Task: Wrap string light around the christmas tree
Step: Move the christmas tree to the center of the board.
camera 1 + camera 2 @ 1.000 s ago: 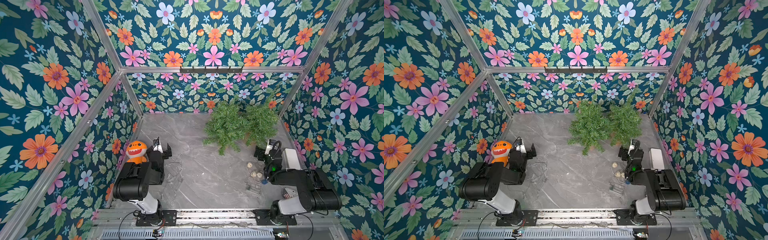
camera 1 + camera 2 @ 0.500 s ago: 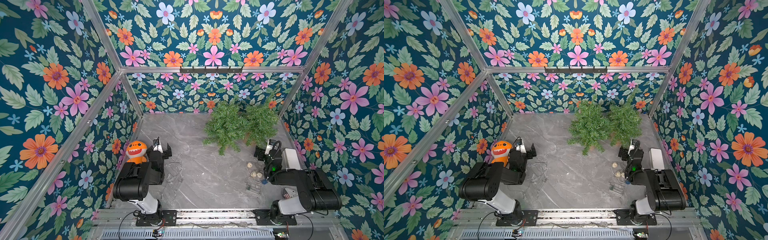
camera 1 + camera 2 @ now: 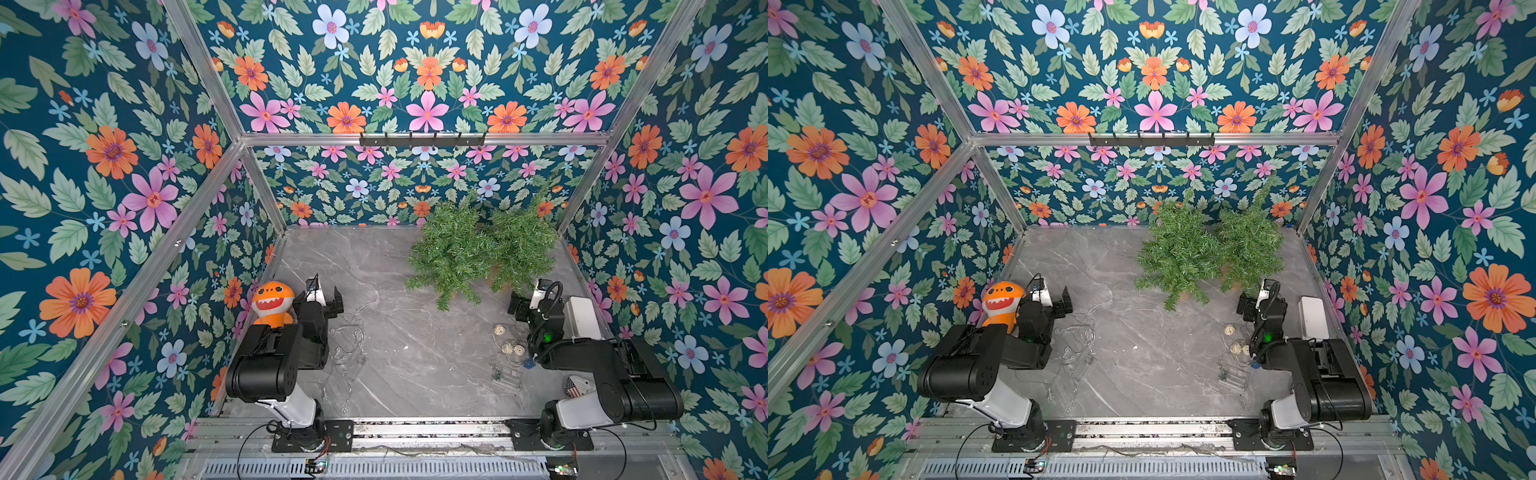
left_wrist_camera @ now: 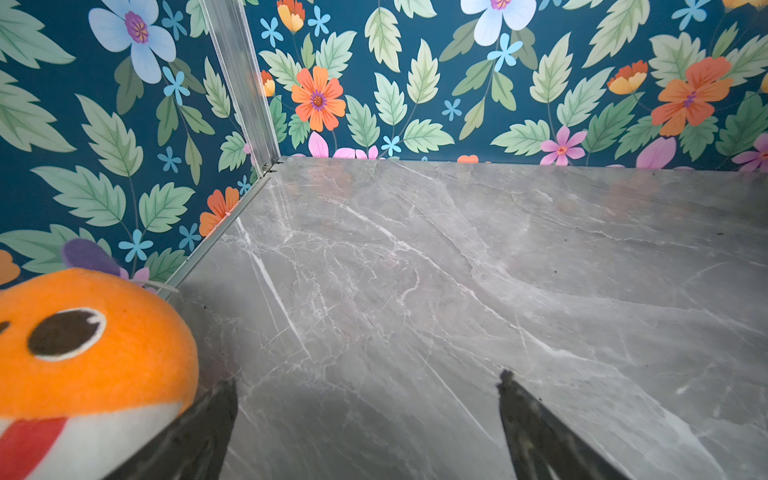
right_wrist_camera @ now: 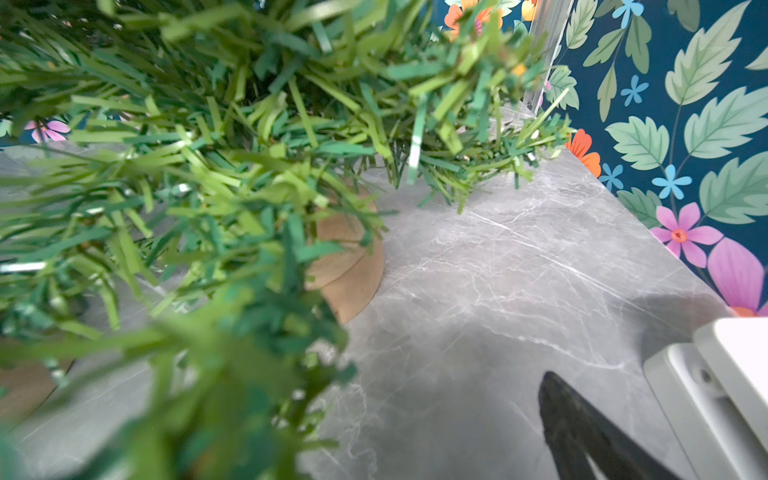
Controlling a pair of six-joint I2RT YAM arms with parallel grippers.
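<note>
Where your left gripper (image 3: 325,296) rests: jaws wide, empty, beside fuzzy orange plush (image 3: 272,300).
Right gripper (image 3: 526,298): jaws wide, empty, near bristly christmas tree (image 3: 523,239).
String light (image 3: 349,334): thin clear wire, loosely tangled.

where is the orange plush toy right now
In a top view the orange plush toy sits by the left wall, close beside the left gripper.

Glossy black arms (image 3: 266,365) on white bases (image 3: 297,409)
</note>
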